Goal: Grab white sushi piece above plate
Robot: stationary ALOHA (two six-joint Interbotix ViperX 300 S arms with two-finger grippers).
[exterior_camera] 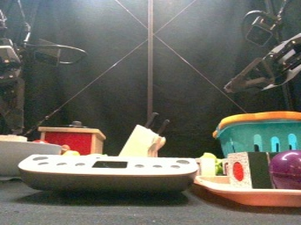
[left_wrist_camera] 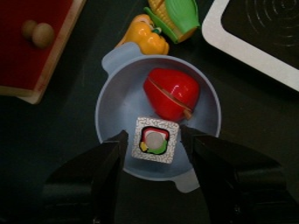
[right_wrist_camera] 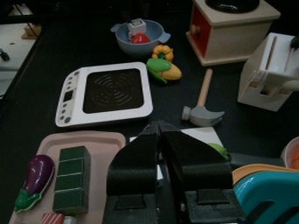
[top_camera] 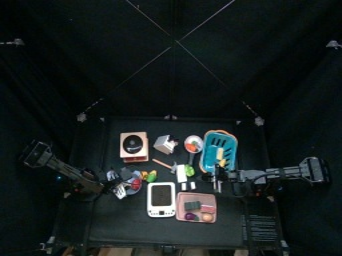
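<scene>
The left end effector [left_wrist_camera: 156, 162] hangs over the worktop's left side, its jaws spread wide on either side of a white sushi piece [left_wrist_camera: 156, 141]. The sushi piece sits in a pale blue bowl [left_wrist_camera: 114, 92], at the rim nearest the jaws, with a red fruit [left_wrist_camera: 174, 91] just beside it in the same bowl. The roll looks like a small, light, rigid toy with smooth flat sides, so it should lift easily but could slip; the best hold is likely across its two opposite white sides, which the jaws already flank. The bowl's rim lies close under the fingertips and may catch them, and the fruit leaves little room on the far side.

Just outside the bowl lie a yellow pepper [left_wrist_camera: 142, 36] and a green vegetable [left_wrist_camera: 177, 16], with a red wooden box [left_wrist_camera: 35, 44] to one side and a white cooktop [left_wrist_camera: 263, 39] to the other; none blocks the grasp.

Further right, the right end effector [right_wrist_camera: 173, 166] rests above the worktop's right side with its jaws pressed together and empty, near a pink tray [right_wrist_camera: 105, 140] holding an eggplant [right_wrist_camera: 38, 172] and a green block [right_wrist_camera: 73, 180], and a hammer [right_wrist_camera: 202, 101].
</scene>
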